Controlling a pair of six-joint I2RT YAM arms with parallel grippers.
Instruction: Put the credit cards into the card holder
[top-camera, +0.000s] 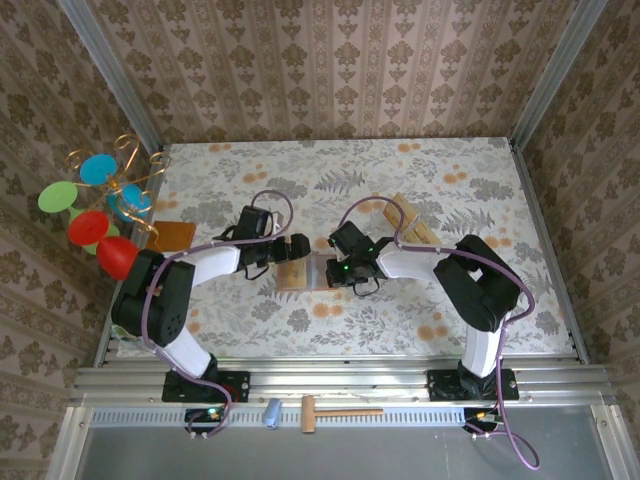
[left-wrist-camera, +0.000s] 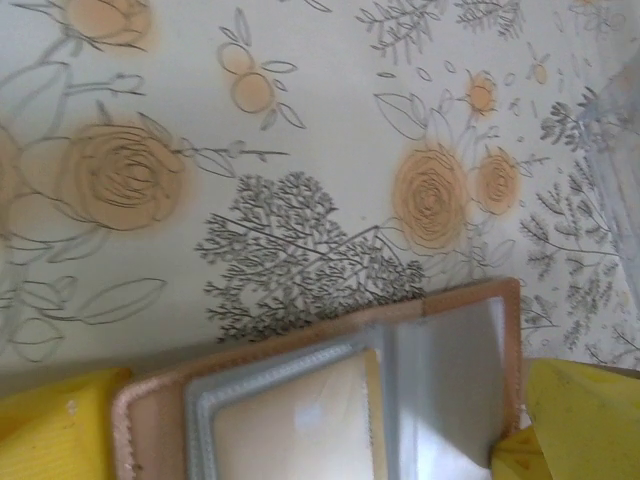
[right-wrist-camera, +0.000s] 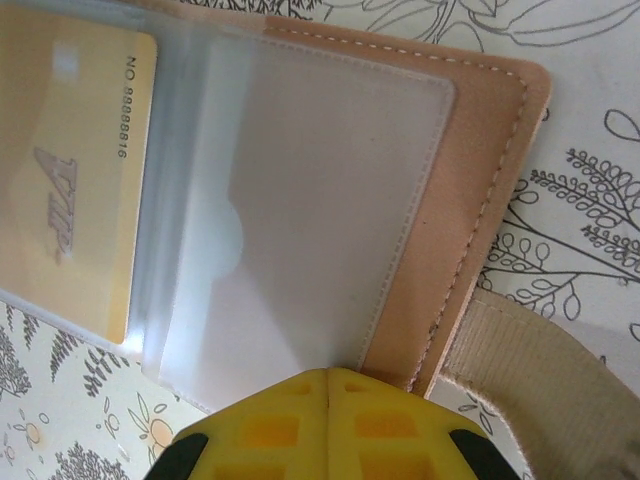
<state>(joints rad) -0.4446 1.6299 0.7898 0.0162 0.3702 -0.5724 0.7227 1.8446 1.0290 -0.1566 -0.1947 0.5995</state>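
Two grippers meet over the open card holder (top-camera: 303, 272) in the middle of the table (top-camera: 437, 324), which wears a flowered cloth. On the left gripper (left-wrist-camera: 320, 440) the yellow fingers (left-wrist-camera: 55, 425) are spread wide, one at each side of the holder. The right gripper (right-wrist-camera: 328, 395) is pressed closed on the holder, at the edge of an empty clear sleeve (right-wrist-camera: 310, 220). One gold card (right-wrist-camera: 70, 180) sits in the next sleeve, and more cards (top-camera: 412, 212) lie just beyond. An orange-brown board (top-camera: 170, 237) and coloured discs (top-camera: 85, 205) stand at the left edge. Patterned walls (top-camera: 330, 70) surround everything, and a mallet (top-camera: 325, 412) lies in front.
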